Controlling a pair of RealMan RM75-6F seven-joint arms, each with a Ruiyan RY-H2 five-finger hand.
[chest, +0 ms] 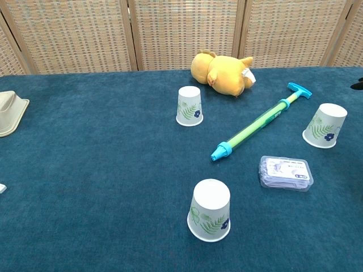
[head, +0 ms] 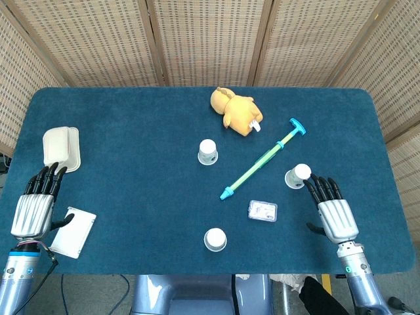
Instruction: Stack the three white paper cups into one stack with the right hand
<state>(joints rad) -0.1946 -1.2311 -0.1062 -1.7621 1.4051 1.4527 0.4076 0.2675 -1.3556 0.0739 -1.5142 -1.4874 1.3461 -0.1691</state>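
Three white paper cups stand upside down, well apart, on the blue table (head: 131, 131). In the head view the right cup (head: 298, 176) sits at the right of the frame, the far cup (head: 208, 151) near the middle, and the near cup (head: 215, 239) at the lower middle. The right hand (head: 331, 209) hovers flat above the table at the lower right with its fingers (head: 320, 188) stretched forward and slightly spread, holding nothing; the tips end just beside the right cup, and I cannot tell whether they touch it. The left hand (head: 36, 200) hovers at the lower left, fingers straight, also holding nothing, beside a white card (head: 73, 231).

No stacking is done yet, so the step in hand looks like the first pick, and the right cup is the natural choice.

To do it well, the hand should come down, open around the cup's side wall and close gently, since thin paper will likely crush or tip under a hard squeeze. Gripping low on the wall, near the wide rim, should leave the narrow top free to nest. The green-and-blue pump (head: 261, 159) and the clear packet (head: 262, 210) lie between the cups, so the cup should travel lifted above them. Lowering it squarely over the next cup matters; a tilted approach could knock that cup over.
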